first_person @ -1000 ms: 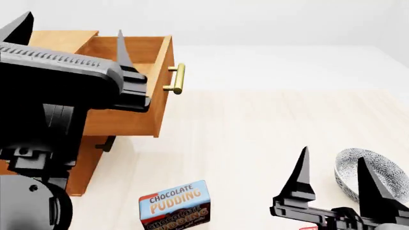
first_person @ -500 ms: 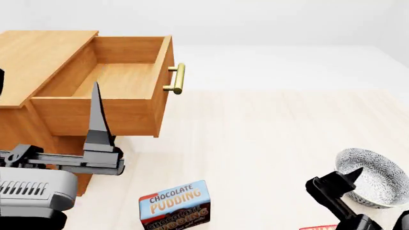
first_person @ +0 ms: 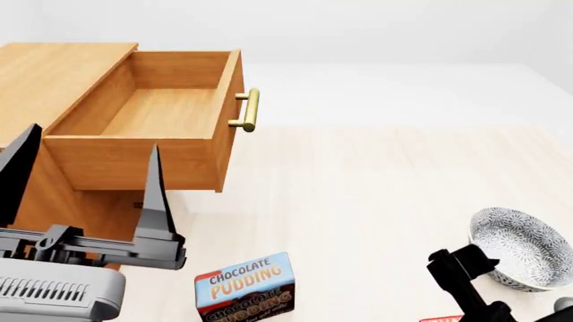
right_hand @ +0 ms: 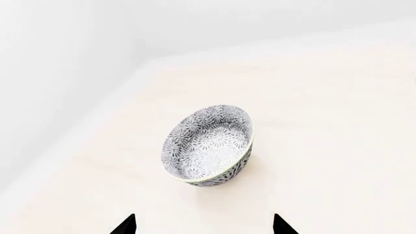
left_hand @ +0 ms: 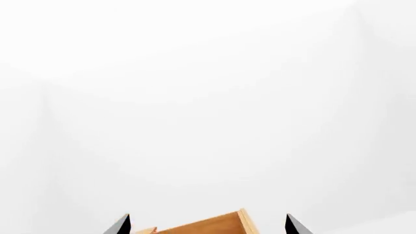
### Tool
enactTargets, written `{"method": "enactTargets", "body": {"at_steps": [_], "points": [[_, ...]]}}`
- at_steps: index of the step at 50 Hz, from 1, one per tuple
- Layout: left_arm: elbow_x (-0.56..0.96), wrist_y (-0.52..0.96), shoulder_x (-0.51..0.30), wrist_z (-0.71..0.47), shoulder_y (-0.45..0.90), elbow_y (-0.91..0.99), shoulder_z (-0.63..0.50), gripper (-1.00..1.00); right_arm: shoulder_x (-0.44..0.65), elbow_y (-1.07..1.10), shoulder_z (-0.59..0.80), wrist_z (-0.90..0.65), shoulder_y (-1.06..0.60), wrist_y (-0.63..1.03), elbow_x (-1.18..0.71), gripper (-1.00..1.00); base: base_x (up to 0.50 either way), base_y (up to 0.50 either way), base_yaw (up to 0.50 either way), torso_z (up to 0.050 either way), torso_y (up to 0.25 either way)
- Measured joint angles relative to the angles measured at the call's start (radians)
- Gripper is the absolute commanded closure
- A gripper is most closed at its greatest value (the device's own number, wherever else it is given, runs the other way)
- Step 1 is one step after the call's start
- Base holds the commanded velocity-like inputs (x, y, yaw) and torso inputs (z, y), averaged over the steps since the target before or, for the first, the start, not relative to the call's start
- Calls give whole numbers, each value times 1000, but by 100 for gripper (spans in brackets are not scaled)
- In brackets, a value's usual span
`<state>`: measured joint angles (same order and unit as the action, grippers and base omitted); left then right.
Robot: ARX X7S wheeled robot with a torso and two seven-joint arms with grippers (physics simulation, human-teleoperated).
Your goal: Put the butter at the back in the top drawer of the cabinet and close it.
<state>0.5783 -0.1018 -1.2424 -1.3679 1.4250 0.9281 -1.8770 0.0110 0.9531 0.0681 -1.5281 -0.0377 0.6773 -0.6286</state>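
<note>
The top drawer (first_person: 170, 111) of the cabinet (first_person: 54, 74) stands pulled out with its plain wood inside bare, so the way in from above is free. The left hand (first_person: 85, 194), prongs apart, hangs just near of the drawer's side wall. Right of the drawer the worktop (first_person: 358, 194) lies bare up to the pudding box (first_person: 244, 288) at near centre and the patterned bowl (first_person: 519, 248) at near right.

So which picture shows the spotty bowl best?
The right wrist view: the whole bowl sits mid-picture, pattern and inside clear. The head view shows it smaller at the edge, partly behind the right arm. The left wrist view doesn't show it at all.
</note>
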Motion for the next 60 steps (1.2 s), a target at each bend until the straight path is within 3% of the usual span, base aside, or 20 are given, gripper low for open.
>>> {"method": "enactTargets", "body": {"at_steps": [23, 60], "points": [[-32, -35, 31, 4, -55, -41, -21, -100, -10, -54, -95, -38, 24, 56, -114, -100, 0, 0, 0, 0, 0], [-38, -63, 64, 12, -114, -92, -26, -100, -2, -207, -109, -34, 25, 8, -190, -100, 0, 0, 0, 0, 0]]}}
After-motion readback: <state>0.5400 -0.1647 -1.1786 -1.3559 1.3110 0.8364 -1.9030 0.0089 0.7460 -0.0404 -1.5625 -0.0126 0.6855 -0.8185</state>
